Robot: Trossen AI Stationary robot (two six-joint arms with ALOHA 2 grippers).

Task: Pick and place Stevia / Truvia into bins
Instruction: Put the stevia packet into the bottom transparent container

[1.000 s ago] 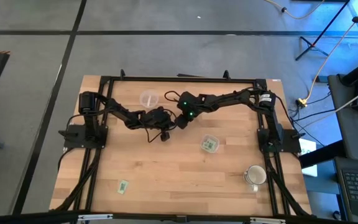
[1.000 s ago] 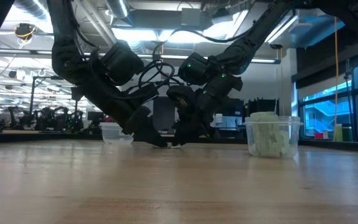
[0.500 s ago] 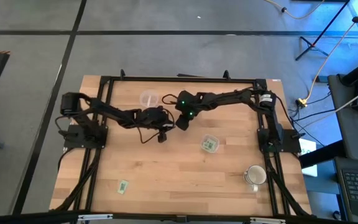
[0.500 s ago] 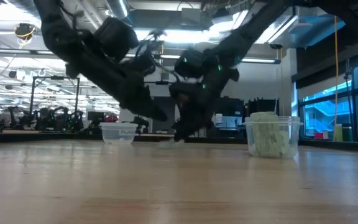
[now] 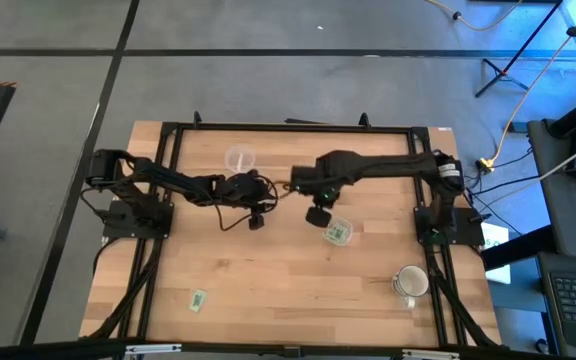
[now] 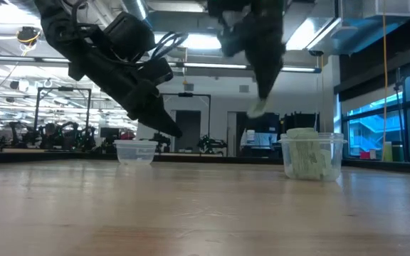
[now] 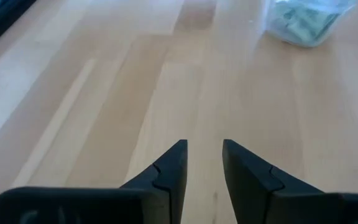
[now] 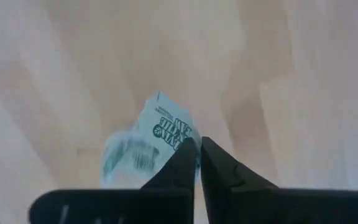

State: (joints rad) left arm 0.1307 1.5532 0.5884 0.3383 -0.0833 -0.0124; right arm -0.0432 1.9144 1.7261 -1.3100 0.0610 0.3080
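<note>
Pinching a green sweetener packet (image 8: 157,138) above the surface (image 5: 268,270), the right tool (image 8: 199,149) hangs near the filled cup (image 5: 338,231), while the left tool (image 7: 202,158) stands spread.

— What was the desk (image 5: 268,270) made of?
— Pale wood in planks, smooth with a soft sheen. The packet (image 8: 160,134) in the right tool (image 8: 197,152) was thin printed paper, slightly creased.
— And the cups?
— Clear glossy plastic, both the near cup (image 6: 312,156) and the far cup (image 6: 135,151); the tool fingers (image 7: 169,171) were matt black
</note>
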